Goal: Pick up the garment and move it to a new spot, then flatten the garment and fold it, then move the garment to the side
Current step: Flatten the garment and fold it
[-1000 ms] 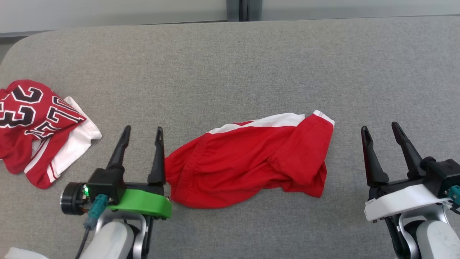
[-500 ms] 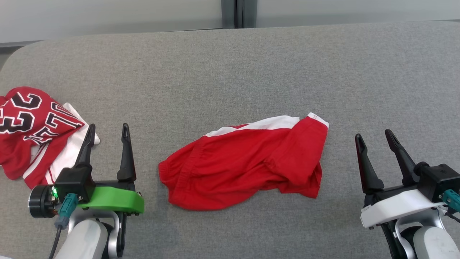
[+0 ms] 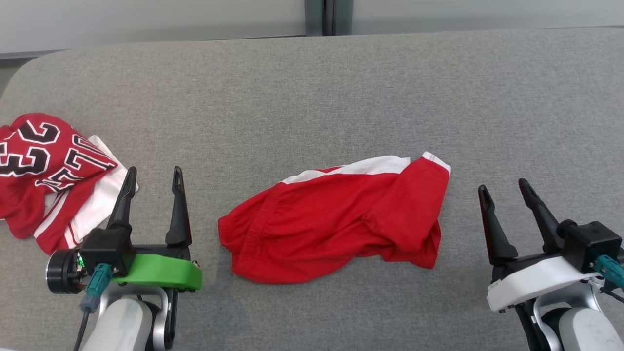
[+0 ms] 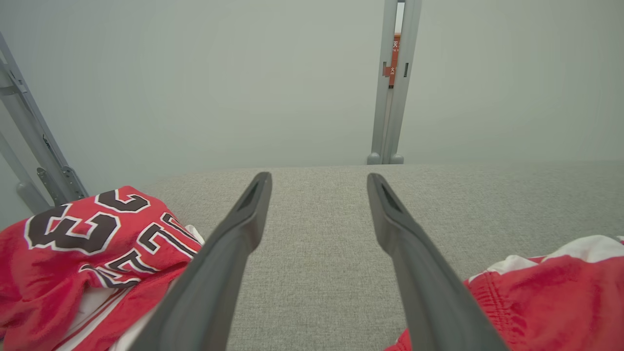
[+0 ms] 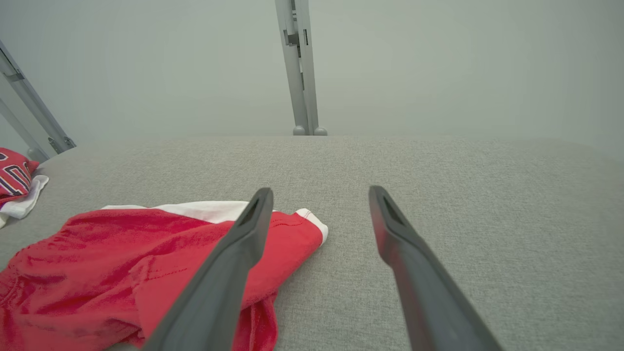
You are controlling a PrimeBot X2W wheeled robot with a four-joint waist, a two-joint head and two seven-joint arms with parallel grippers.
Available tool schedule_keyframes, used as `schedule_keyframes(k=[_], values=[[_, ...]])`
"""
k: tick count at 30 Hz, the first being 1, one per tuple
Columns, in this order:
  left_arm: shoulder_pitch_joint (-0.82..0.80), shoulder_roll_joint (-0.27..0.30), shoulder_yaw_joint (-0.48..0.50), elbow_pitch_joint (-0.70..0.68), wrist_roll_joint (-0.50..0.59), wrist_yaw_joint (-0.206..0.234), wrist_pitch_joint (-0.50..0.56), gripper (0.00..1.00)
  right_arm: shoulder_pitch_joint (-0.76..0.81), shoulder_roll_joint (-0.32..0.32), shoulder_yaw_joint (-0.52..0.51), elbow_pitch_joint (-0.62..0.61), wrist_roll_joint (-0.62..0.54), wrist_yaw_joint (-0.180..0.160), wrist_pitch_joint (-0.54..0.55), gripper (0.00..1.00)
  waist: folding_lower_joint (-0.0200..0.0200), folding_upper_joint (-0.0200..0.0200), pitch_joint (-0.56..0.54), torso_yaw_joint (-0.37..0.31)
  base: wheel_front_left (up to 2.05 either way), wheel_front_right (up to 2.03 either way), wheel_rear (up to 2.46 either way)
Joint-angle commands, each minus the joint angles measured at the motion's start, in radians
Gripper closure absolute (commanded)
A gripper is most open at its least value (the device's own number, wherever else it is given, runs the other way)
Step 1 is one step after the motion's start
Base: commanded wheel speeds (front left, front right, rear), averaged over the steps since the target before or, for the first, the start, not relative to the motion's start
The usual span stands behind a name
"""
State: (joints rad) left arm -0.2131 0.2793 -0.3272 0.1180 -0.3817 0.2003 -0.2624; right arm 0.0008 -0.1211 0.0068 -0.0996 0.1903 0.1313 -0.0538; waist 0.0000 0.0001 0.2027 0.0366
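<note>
The garment (image 3: 336, 219), red shorts with a white band along the far edge, lies loosely bunched in the middle of the grey padded table (image 3: 312, 97). My left gripper (image 3: 153, 170) stands open to its left, apart from the cloth, fingers pointing away from me. In the left wrist view the left gripper (image 4: 317, 178) is empty, with the garment (image 4: 536, 302) at lower right. My right gripper (image 3: 502, 185) is open and empty to the right of the garment. The right wrist view shows the right gripper (image 5: 319, 192) with the garment (image 5: 97, 263) at its left.
A second piece of clothing, a red jersey (image 3: 44, 161) with black and white lettering over white cloth, lies crumpled at the table's left edge, just left of my left gripper. A grey post (image 3: 324, 17) stands behind the table's far edge.
My left gripper has drawn away leftward from the garment's left edge, where its finger stood one second ago. The garment and the right gripper have stayed put; the camera has shifted slightly.
</note>
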Motion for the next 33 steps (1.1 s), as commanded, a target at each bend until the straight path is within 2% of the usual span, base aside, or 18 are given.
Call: schedule_keyframes(k=[1, 5, 12, 17, 18, 19, 20, 21, 25, 33], values=[[-0.007, -0.004, 0.004, -0.001, 0.005, -0.008, -0.003, 0.00, 0.000, -0.009, 0.014, 0.005, 0.001, -0.001, 0.010, 0.00, 0.0000, -0.0001, 0.011, 0.010, 0.00, 0.00, 0.00], [-0.034, -0.019, -0.001, -0.006, 0.019, -0.017, -0.003, 0.00, -0.029, -0.035, 0.096, 0.026, 0.007, -0.001, 0.039, 0.00, 0.0000, -0.0001, 0.035, 0.030, 0.00, 0.00, 0.00], [-0.068, -0.046, -0.007, -0.011, 0.048, -0.032, -0.003, 0.00, -0.102, -0.074, 0.300, 0.094, 0.012, -0.001, 0.127, 0.00, 0.0000, -0.0001, 0.067, 0.063, 0.00, 0.00, 0.00], [-0.071, -0.063, -0.001, -0.013, 0.060, -0.040, -0.003, 0.00, -0.149, -0.083, 0.361, 0.139, -0.026, -0.001, 0.184, 0.00, 0.0000, -0.0001, 0.074, 0.076, 0.00, 0.00, 0.00], [-0.072, -0.065, 0.000, -0.014, 0.062, -0.041, -0.003, 0.00, -0.155, -0.082, 0.362, 0.145, -0.032, -0.001, 0.196, 0.09, 0.0000, -0.0001, 0.076, 0.078, 0.00, 0.00, 0.00], [-0.072, -0.067, 0.003, -0.014, 0.062, -0.043, -0.003, 0.00, -0.157, -0.080, 0.362, 0.151, -0.036, -0.001, 0.207, 0.55, 0.0000, -0.0001, 0.077, 0.079, 0.00, 0.00, 0.00], [-0.072, -0.069, 0.005, -0.014, 0.065, -0.045, -0.003, 0.00, -0.161, -0.079, 0.360, 0.153, -0.040, -0.001, 0.213, 0.60, 0.0000, -0.0001, 0.079, 0.081, 0.00, 0.00, 0.00], [-0.073, -0.071, 0.007, -0.015, 0.067, -0.047, -0.003, 0.00, -0.162, -0.077, 0.353, 0.151, -0.042, -0.001, 0.215, 1.00, 0.0000, -0.0001, 0.081, 0.081, 0.00, 0.00, 0.00], [-0.068, -0.076, 0.021, -0.020, 0.075, -0.050, -0.003, 0.00, -0.132, -0.058, 0.299, 0.133, -0.040, -0.001, 0.202, 1.00, 0.0000, -0.0001, 0.086, 0.076, 0.00, 0.00, 0.00], [-0.048, -0.074, 0.041, -0.024, 0.093, -0.058, -0.003, 0.00, -0.031, 0.028, 0.102, 0.058, -0.019, -0.001, 0.143, 1.00, 0.0000, -0.0001, 0.089, 0.027, 0.00, 0.00, 0.00]])
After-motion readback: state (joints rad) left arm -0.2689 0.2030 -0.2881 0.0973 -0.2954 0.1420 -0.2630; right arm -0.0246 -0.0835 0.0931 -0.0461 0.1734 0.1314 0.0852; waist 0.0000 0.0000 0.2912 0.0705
